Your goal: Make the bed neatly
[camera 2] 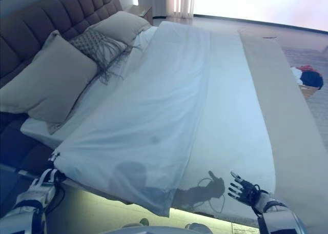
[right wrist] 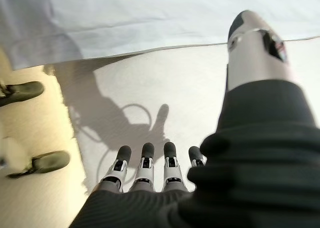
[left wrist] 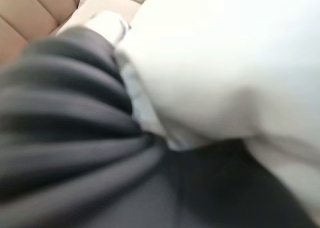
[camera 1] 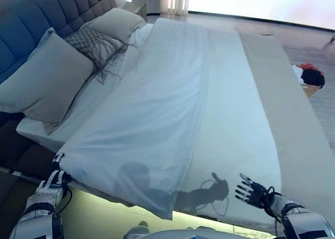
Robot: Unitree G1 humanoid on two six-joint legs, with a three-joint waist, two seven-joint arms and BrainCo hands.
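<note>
A white duvet (camera 1: pixel 152 108) lies slantwise over the left half of the bed, its lower edge hanging off the near side. My left hand (camera 1: pixel 52 177) is at the bed's near left corner, shut on the duvet's corner, which is pulled up taut. In the left wrist view bunched white cloth (left wrist: pixel 215 63) presses against the dark cover (left wrist: pixel 60 138); the fingers are hidden. My right hand (camera 1: pixel 252 193) hovers open and empty over the bare white sheet (camera 1: pixel 235 118) near the bed's near edge, fingers (right wrist: pixel 145 160) straight.
Two grey pillows (camera 1: pixel 47 76) (camera 1: pixel 115 23) and a patterned fringed cushion (camera 1: pixel 94 42) lean on the tufted headboard (camera 1: pixel 31 13). A beige cover (camera 1: pixel 293 108) runs along the bed's right side. A basket of clothes (camera 1: pixel 311 76) stands on the floor at the right.
</note>
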